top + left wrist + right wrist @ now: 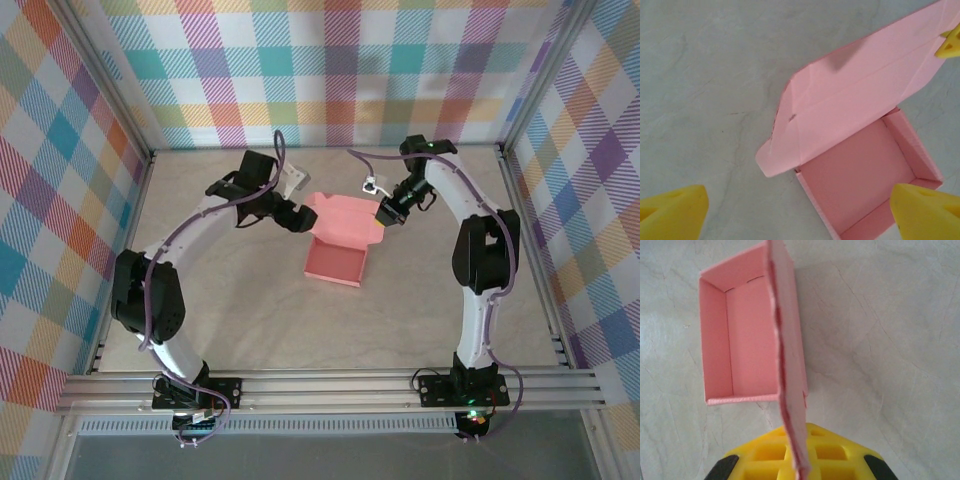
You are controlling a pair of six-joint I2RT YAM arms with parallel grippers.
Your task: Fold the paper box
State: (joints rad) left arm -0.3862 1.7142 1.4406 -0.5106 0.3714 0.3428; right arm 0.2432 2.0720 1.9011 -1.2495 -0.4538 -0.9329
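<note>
The paper box (pixel 335 265) sits in the middle of the table (pixel 230 310), its tray already walled up and its lid (pixel 340 213) raised over the far wall. Our right gripper (pixel 799 460) is clenched on the lid's right-hand edge. Our left gripper (pixel 297 217) hovers spread wide beside the lid's left side flap (pixel 777 150), grasping nothing. We judge closing is in hand: next, tuck that flap inward and swing the lid down.
</note>
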